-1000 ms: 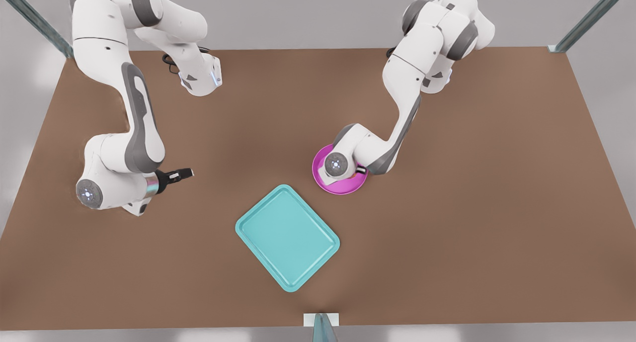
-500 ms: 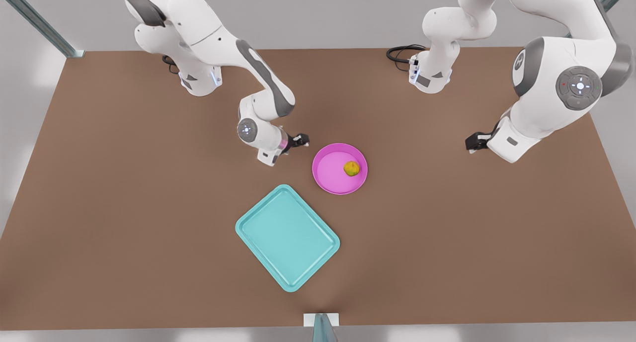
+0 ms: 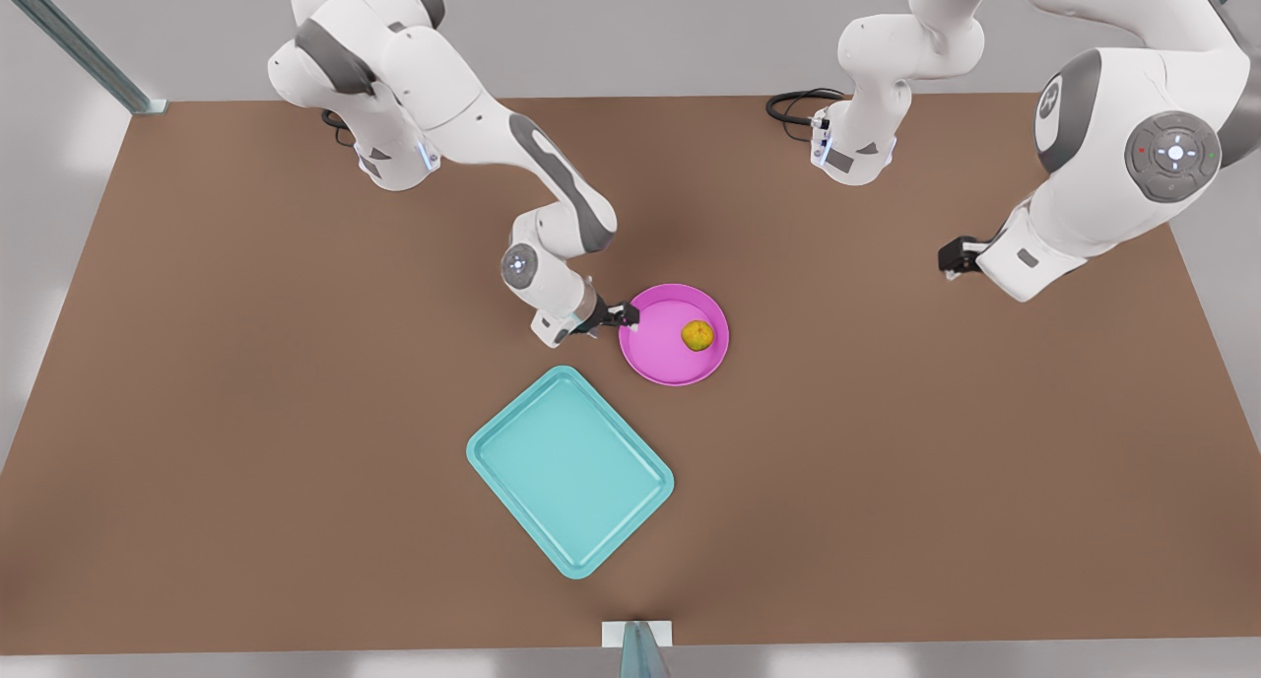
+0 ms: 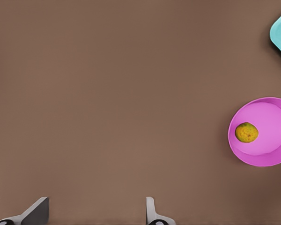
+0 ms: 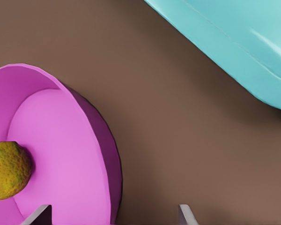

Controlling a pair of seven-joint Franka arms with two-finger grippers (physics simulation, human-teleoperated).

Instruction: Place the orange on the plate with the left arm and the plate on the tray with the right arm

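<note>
The orange (image 3: 697,335) lies inside the pink plate (image 3: 658,359), toward its side on the front view's right. My right gripper (image 3: 630,315) is low at the plate's rim on the front view's left, open, with the rim between its fingers (image 5: 41,213). Close up, the right wrist view shows the plate (image 5: 61,136), the orange (image 5: 7,169) and a corner of the teal tray (image 5: 234,42). The tray (image 3: 569,471) lies empty nearer the front edge. My left gripper (image 3: 949,256) waits open, raised far off on the front view's right, looking at the plate (image 4: 271,145) and orange (image 4: 246,132).
Both arm bases (image 3: 394,156) (image 3: 852,151) stand at the table's back edge, with a black cable (image 3: 793,103) beside the one on the front view's right. Bare brown tabletop (image 3: 936,461) surrounds the tray and plate.
The left gripper let go of the orange on the plate and withdrew to the front view's right. The right arm swung in from the front view's left and reached the plate's rim.
</note>
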